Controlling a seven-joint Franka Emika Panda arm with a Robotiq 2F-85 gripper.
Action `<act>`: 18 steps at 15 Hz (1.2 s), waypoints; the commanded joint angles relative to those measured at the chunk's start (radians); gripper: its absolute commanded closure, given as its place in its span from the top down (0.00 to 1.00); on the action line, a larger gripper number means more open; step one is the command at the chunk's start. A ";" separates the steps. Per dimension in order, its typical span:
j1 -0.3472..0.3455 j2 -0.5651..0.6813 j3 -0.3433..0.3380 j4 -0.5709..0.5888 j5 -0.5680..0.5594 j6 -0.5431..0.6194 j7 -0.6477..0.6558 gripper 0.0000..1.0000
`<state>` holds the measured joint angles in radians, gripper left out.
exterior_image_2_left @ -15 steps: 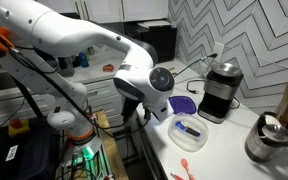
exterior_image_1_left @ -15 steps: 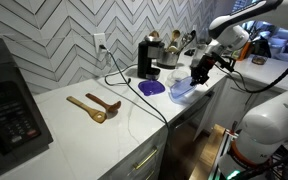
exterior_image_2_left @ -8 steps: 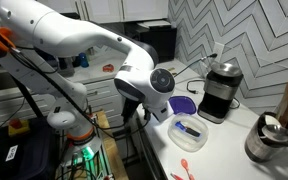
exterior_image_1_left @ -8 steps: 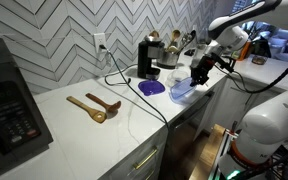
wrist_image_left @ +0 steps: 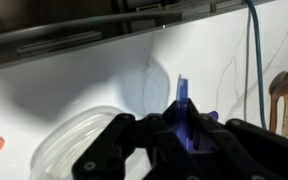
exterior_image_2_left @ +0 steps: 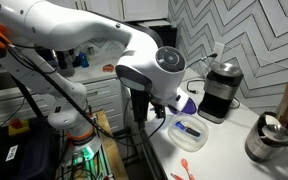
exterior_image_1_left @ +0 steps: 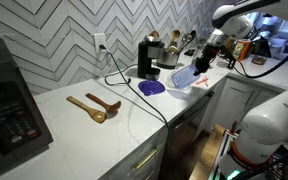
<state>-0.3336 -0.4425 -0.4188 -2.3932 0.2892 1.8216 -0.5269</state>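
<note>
- The gripper [wrist_image_left: 184, 128] is squeezing its jaws tight on a thin blue thing [wrist_image_left: 183, 100]. The blue thing is standing straight up between them.
- A clear round tub [wrist_image_left: 74, 140] is sitting just beside the gripper, on its left in the wrist view.
- In an exterior view the tub [exterior_image_1_left: 183, 78] is sitting flat. It is at the right end of the white counter [exterior_image_1_left: 74, 125], right by the gripper.
- A purple lid [exterior_image_1_left: 152, 88] is lying just left of the tub, in front of a black coffee machine [exterior_image_1_left: 146, 58].
- Two wooden spoons [exterior_image_1_left: 92, 105] are lying well apart from them, far to the left.
</note>
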 commanded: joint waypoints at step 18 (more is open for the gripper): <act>-0.018 0.504 -0.066 0.561 0.013 -0.322 -0.720 0.02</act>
<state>-0.3025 -0.0239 -0.4995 -1.9279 0.2827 1.5715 -1.1835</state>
